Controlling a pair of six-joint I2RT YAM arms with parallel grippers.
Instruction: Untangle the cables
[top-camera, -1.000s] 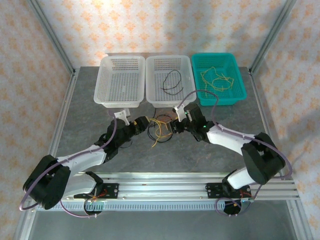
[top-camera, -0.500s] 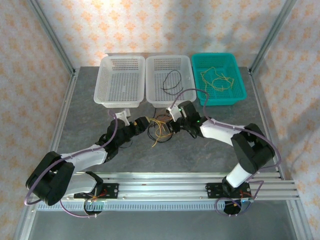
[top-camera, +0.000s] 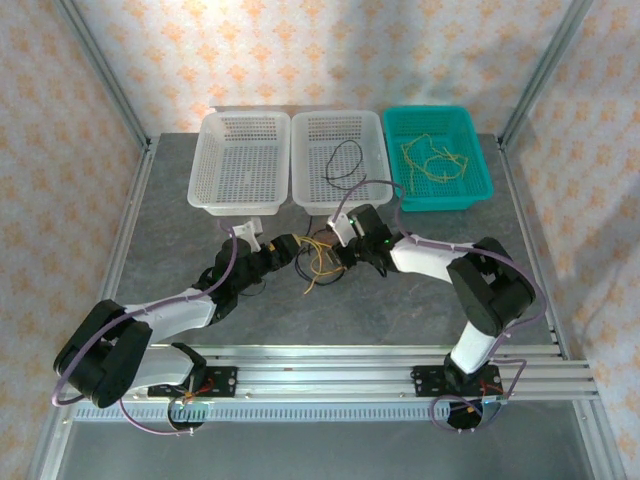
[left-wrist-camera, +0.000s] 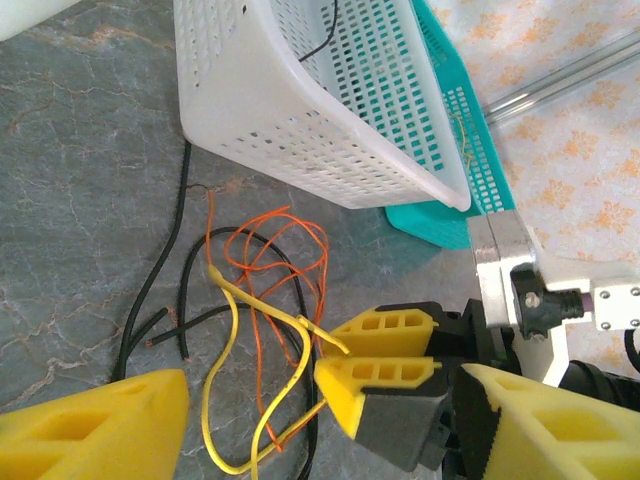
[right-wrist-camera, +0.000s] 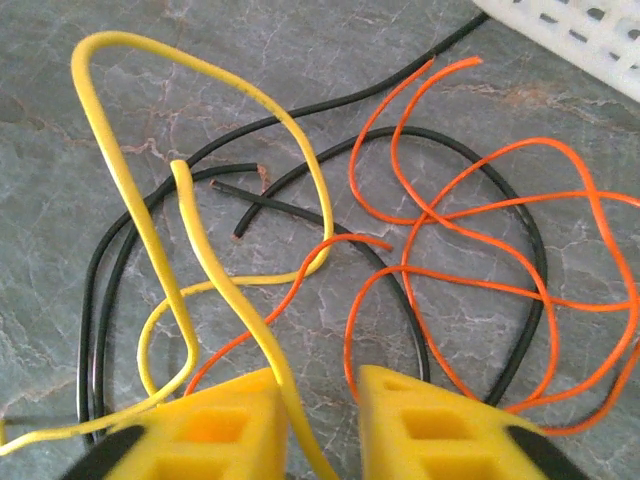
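Observation:
A tangle of yellow, orange and black cables (top-camera: 320, 262) lies on the grey table between my two grippers. My left gripper (top-camera: 289, 250) stands wide open at the tangle's left side, its fingers (left-wrist-camera: 95, 430) holding nothing. My right gripper (top-camera: 339, 254) sits low at the right side of the tangle. Its jaws are narrow around a strand of the yellow cable (right-wrist-camera: 200, 230), which rests against one finger (right-wrist-camera: 235, 425), and a small gap shows beside it. The orange cable (right-wrist-camera: 480, 220) and the black cable (right-wrist-camera: 270, 200) loop on the table just ahead of the right gripper (right-wrist-camera: 320, 385).
Three baskets stand at the back: a bare white basket (top-camera: 245, 118), a middle white basket (top-camera: 300, 190) holding a black cable (top-camera: 345, 160), and a teal basket (top-camera: 480, 190) holding yellow cables (top-camera: 435, 160). The middle basket's wall (left-wrist-camera: 300, 110) is close behind the tangle.
My right arm has reached further left into the tangle and its jaws have narrowed around the yellow cable. The left gripper has hardly moved and stays open.

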